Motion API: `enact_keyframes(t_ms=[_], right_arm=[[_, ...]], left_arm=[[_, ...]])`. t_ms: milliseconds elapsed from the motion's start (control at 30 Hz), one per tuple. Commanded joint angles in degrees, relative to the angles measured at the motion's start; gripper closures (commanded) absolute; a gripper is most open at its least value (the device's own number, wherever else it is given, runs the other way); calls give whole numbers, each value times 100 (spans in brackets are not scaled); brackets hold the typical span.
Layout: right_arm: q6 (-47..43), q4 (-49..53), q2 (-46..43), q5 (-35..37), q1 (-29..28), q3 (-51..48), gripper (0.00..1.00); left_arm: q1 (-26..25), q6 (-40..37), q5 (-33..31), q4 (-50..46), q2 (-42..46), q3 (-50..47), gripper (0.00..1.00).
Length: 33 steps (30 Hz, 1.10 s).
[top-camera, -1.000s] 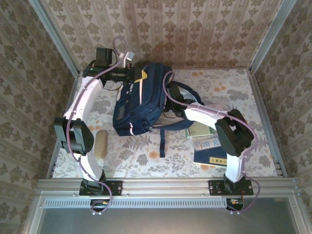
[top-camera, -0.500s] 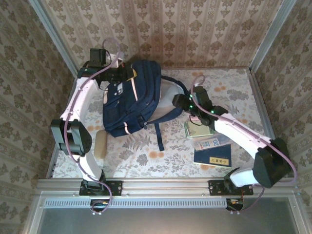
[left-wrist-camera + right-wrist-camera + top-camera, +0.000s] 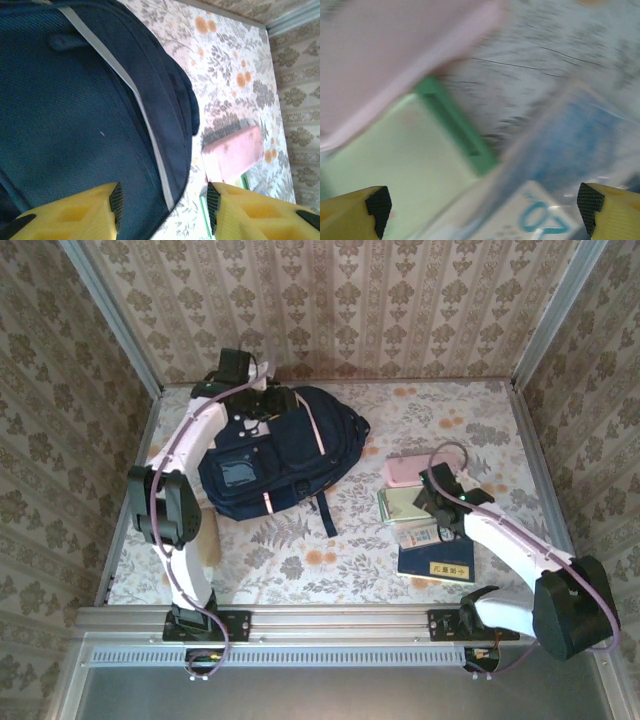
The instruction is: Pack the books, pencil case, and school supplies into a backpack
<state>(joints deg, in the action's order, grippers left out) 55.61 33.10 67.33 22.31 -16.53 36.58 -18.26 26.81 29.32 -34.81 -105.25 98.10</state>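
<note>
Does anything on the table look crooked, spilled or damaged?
Nothing looks spilled or damaged. The backpack lies flat at a slant, one strap trailing toward the near edge. To its right the pencil case, green pad and navy book sit in a crooked, loose pile.

Robot lab test cell dressed to look like a home. The walls (image 3: 400, 310) are flat panels of damask wallpaper set between bare aluminium posts (image 3: 560, 310), and a floral cloth (image 3: 300, 560) covers the table. Two white arms, the left arm (image 3: 185, 445) and the right arm (image 3: 510, 545), are bolted to a metal rail (image 3: 340, 621) at the near edge. A backpack (image 3: 275, 455) lies on the cloth.
</note>
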Motion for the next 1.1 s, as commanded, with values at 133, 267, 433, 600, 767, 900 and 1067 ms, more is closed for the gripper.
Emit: enact_keyframes(t_ms=[133,267,433,600,767,900,1067], right_arm=[[414,120,-442,417,734,-440,2],[10,-890,-564,-225,1306,-820,2],[-502,-1709,-519,-1567,1520,-1072,6],[-665,-2070,-566,-2429,1248,-1209,11],[-673,-1962,-669,-2820,852,-1159,11],[-533,-2313,-379,-3391,379,-1142,12],[-275,-2871,-370,-3656,107,-1260,14]], left_arm=[[-1297,109,68,660,1033,-1251,49],[-1996,527,357,1351,1327,-2208,49],[-2484,803,489,1881,1599,-3287,55],[-2592,1028,371,2416,1607,-4085,60],[-2631,988,404,2505,1290,-4243,61],[-2621,790,283,2355,1163,-4243,57],[-2632,752,457,2417,937,-4242,55]])
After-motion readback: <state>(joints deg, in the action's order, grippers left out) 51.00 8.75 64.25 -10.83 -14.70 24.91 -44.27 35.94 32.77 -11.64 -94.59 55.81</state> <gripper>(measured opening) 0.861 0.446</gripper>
